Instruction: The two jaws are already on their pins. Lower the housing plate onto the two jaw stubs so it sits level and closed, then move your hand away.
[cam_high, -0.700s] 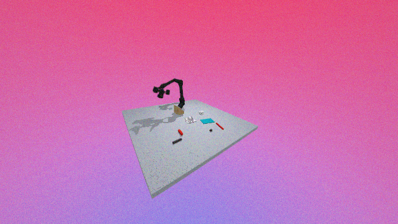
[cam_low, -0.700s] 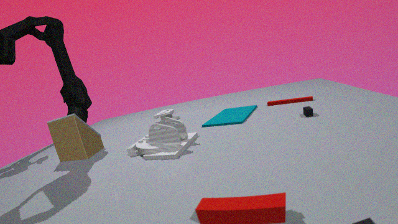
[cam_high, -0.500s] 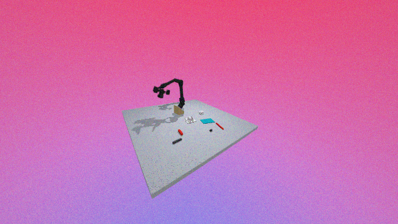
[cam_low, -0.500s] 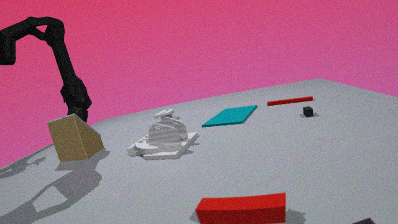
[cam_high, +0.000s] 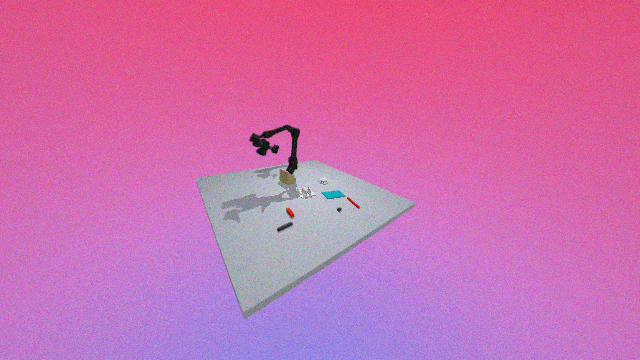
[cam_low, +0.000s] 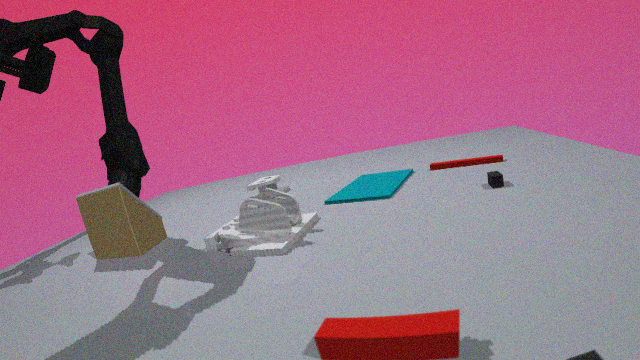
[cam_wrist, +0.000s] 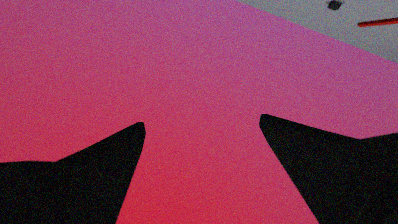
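My gripper (cam_high: 268, 149) (cam_wrist: 203, 123) is open and empty, high above the table and well away from the white parts. A white mechanism (cam_high: 306, 192) (cam_low: 267, 220) stands on the table, with rounded upright parts on a flat base. A smaller white piece (cam_high: 323, 180) (cam_low: 265, 183) lies apart from it in the top view; in the exterior view it shows above and behind the mechanism. Which white part is the housing plate, and whether it sits level on the stubs, I cannot tell. The jaws and pins are too small to make out.
A tan block (cam_high: 287, 177) (cam_low: 112, 225) stands near the arm's base. A teal plate (cam_high: 333, 194) (cam_low: 372, 186), a red stick (cam_high: 353, 202) (cam_low: 466, 162), a black cube (cam_high: 339, 209) (cam_low: 495, 179), a red block (cam_high: 290, 212) (cam_low: 390, 335) and a black bar (cam_high: 285, 227) lie on the table.
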